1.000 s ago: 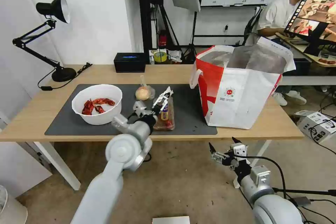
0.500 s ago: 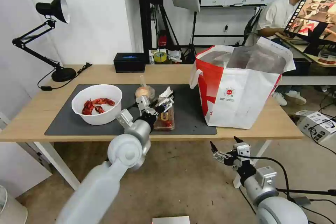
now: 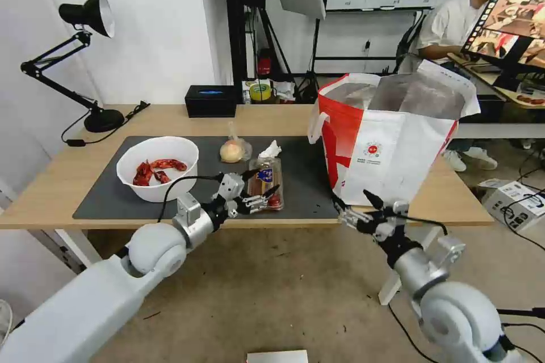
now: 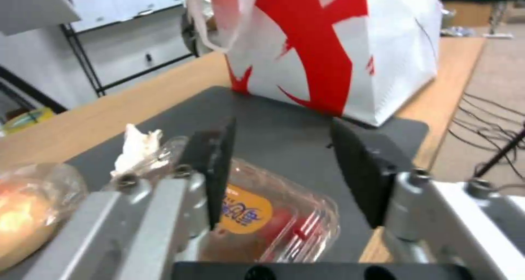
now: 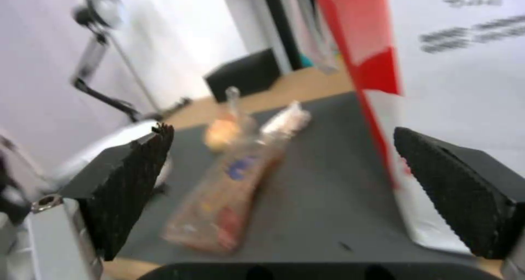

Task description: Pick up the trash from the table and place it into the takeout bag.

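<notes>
Clear tray [image 3: 265, 182]: lies on the dark mat [image 3: 306, 181], directly ahead of the left jaws and a little below them, near the front edge of the table [image 3: 454, 195]; orange label up, red scraps inside.
Tissue [image 3: 269, 150]: crumpled at the tray's far end, beyond the left jaws.
Bagged bun [image 3: 233, 151]: past the tray, on the outer side of the left jaws.
White bowl [image 3: 158, 168]: holds red scraps; well off to the outer side of the left jaws.
Takeout bag [image 3: 392, 147]: upright, mouth open, foil lining showing; stands close beyond the right jaws.
Left gripper [image 3: 256, 182]: jaws apart, empty, level with the tray's near end.
Right gripper [image 3: 351, 205]: jaws wide apart, empty, at the table's front edge just before the bag.
Step in hand: approach to the first pick, seemingly the tray; nothing bagged.
Next move calls for: jaws to straddle the tray across its width, close gently on thin plastic.
Change from earlier frame: left gripper has dropped from above the tray to its near end; right gripper has risen from below the tabletop toward the bag.
</notes>
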Tool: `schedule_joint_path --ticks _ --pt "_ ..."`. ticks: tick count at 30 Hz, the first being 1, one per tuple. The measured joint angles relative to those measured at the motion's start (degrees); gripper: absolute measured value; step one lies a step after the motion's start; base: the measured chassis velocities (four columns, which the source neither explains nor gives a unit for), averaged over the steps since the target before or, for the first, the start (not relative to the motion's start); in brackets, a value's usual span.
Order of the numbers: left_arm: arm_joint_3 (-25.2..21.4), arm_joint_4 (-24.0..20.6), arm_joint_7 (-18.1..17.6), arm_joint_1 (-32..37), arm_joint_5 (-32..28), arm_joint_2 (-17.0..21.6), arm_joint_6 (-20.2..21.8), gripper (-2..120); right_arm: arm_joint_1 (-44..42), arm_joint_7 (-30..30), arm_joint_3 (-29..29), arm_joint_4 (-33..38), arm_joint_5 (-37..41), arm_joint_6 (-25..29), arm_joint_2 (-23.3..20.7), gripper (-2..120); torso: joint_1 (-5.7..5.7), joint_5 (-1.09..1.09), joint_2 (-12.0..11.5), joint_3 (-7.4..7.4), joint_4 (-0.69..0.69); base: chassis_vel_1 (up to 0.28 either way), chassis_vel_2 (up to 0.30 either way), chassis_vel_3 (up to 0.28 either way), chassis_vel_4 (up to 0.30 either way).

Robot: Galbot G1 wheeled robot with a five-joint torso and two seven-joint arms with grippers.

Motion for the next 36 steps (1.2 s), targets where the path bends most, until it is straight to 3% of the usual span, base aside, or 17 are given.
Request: schedule_joint_path --ticks 5,8,11,12,25,36 --pt "0.31 1.18 2.32 -0.30 1.51 0.47 -1.02 32 3.08 -0.02 -1.87 -1.58 4.72 0.02 -0.68 100 0.00 0.01 0.00 0.00 0.00 0.000 0.000 0.000 0.000" --pt "1.09 2.66 3.15 -0.36 2.12 0.36 -1.45 17 5.22 -0.13 -3.71 -3.05 7.13 0.02 -0.83 100 0.00 0.01 0.00 0.00 0.00 0.000 0.000 0.000 0.000" --pt "1.26 3.12 3.16 -0.39 2.13 0.19 -1.58 12 5.67 -0.16 -4.11 -3.46 7.54 0.02 -0.83 100 0.00 0.01 0.00 0.00 0.00 0.000 0.000 0.000 0.000" --pt "1.41 4.49 2.99 -0.40 2.04 -0.58 -1.84 3 7.15 -0.20 -5.24 -4.61 8.68 0.02 -0.73 100 0.00 0.00 0.00 0.00 0.00 0.000 0.000 0.000 0.000" --pt "1.75 6.95 1.47 -0.60 1.39 -2.08 -2.02 0 9.61 -0.42 -7.97 -7.26 9.23 -0.24 0.64 100 0.00 0.01 0.00 0.00 -0.01 0.000 0.000 0.000 0.000" --pt "2.29 8.40 1.24 -0.22 1.53 -2.43 -2.27 0 17.02 2.24 -12.51 -12.27 11.45 -1.66 2.43 100 0.00 0.00 0.00 0.00 0.00 0.000 0.000 0.000 0.000"
